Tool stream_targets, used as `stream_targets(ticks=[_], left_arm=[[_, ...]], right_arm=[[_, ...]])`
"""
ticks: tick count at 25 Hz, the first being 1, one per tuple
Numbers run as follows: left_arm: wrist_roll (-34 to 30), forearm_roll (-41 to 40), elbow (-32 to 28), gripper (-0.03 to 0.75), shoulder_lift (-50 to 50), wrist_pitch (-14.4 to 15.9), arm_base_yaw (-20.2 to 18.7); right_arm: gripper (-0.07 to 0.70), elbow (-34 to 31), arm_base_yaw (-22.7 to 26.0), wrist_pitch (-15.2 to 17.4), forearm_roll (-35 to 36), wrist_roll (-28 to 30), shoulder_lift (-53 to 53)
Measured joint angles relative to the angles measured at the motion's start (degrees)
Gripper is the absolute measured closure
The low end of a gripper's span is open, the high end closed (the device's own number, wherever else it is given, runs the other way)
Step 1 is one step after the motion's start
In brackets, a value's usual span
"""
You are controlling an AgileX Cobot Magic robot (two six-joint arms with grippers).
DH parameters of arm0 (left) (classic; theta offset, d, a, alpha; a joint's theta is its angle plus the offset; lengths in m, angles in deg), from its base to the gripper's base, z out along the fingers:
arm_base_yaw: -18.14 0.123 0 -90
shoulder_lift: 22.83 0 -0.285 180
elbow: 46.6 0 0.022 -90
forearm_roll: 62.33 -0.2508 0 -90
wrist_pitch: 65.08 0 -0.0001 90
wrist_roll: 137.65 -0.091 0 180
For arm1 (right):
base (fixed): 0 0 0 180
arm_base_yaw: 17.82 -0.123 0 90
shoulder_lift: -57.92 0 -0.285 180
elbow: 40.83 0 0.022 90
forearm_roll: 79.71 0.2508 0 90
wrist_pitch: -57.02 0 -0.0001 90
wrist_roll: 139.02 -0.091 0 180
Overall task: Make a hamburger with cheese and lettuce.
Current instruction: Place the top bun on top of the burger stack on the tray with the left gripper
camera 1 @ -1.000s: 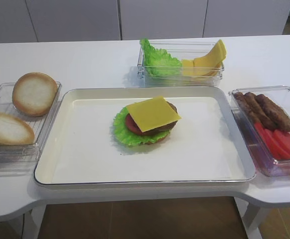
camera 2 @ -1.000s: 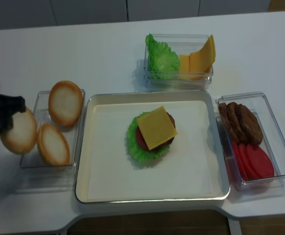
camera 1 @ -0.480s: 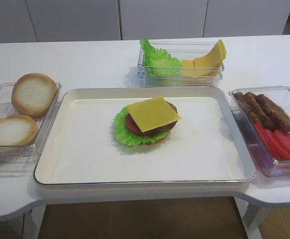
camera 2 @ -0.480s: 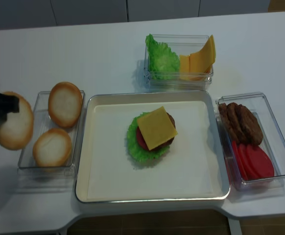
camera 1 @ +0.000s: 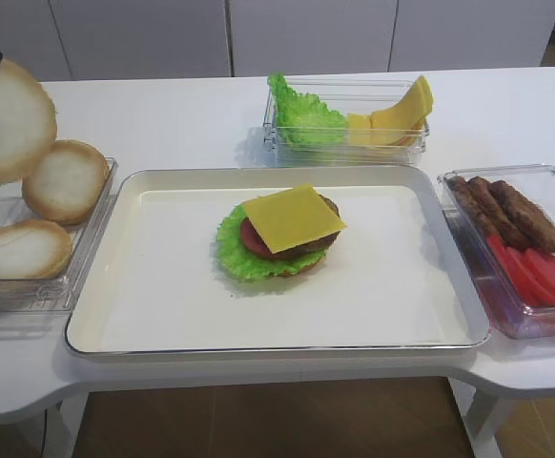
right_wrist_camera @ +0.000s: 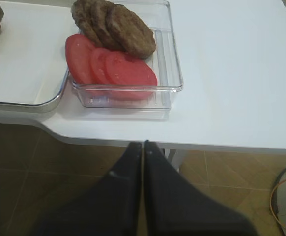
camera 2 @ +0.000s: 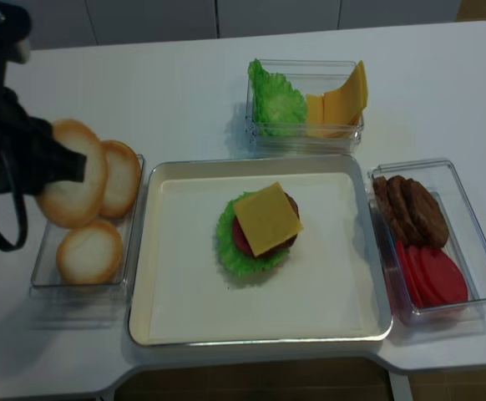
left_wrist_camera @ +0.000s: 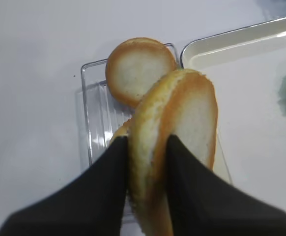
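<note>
The open hamburger sits in the middle of the white tray. From the bottom it is a bun half, frilly green lettuce, tomato, patty and the square yellow cheese on top; it also shows from above. My left gripper is shut on a plain pale bun half. It holds the bun on edge above the bun box at the left. My right gripper is shut and empty, just out past the table's front edge by the tomato box.
A clear box left of the tray holds two more bun halves. A back box holds bunched lettuce and cheese slices. A right box holds patties and tomato slices.
My left gripper has lifted the bun half and carried it right, from beside the bun box to above it. The lower bun in the box has shifted.
</note>
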Motion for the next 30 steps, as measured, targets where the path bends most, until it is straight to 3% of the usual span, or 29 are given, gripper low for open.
stream_targets(ticks=[6, 14, 20, 30], left_arm=[[3.88, -8.15, 4.15, 0.546, 5.79, 5.26, -12.12], [8.81, -19.57, 11.15, 0.546, 17.51, 9.9, -26.68], [9.59, -25.38, 17.99, 0.547, 25.62, 10.41, -32.29], [9.82, -36.46, 25.68, 0.548, 37.35, 9.57, -37.14]], right_arm=[[0.605, 0.0, 0.0, 0.0, 0.0, 0.0, 0.0], [0.605, 0.0, 0.0, 0.0, 0.0, 0.0, 0.0], [0.605, 0.0, 0.0, 0.0, 0.0, 0.0, 0.0], [0.605, 0.0, 0.0, 0.0, 0.0, 0.0, 0.0]])
